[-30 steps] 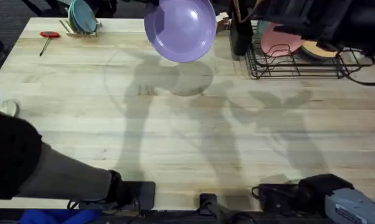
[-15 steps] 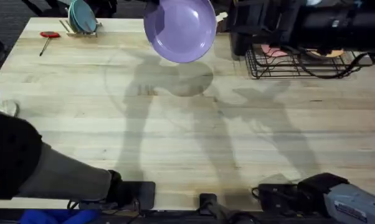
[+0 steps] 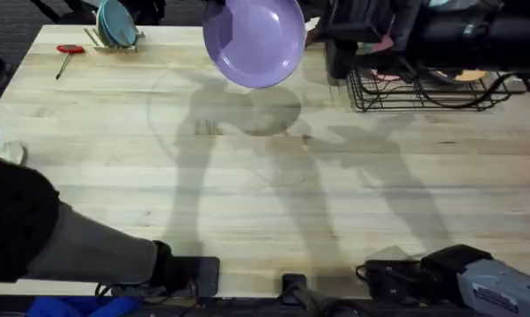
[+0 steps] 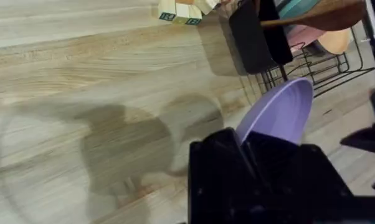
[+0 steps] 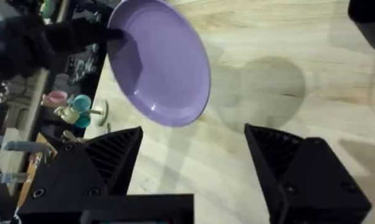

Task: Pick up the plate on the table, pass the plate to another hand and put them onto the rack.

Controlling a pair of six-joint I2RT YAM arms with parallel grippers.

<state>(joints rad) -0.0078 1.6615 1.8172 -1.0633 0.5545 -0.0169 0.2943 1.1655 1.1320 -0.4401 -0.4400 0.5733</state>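
Beside the rack (image 3: 423, 88), left tool (image 4: 246, 146) grips plate (image 3: 253, 40)

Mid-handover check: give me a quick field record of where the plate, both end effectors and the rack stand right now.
plate: lavender plate, lifted off the table, tilted on edge
left end effector: shut on the plate's rim
right end effector: open, facing the plate, not touching it
handover: not yet done
rack: black wire rack at the table's far right, holding a pink plate and an orange plate
other items: small wooden rack with teal plates, red tool, far left
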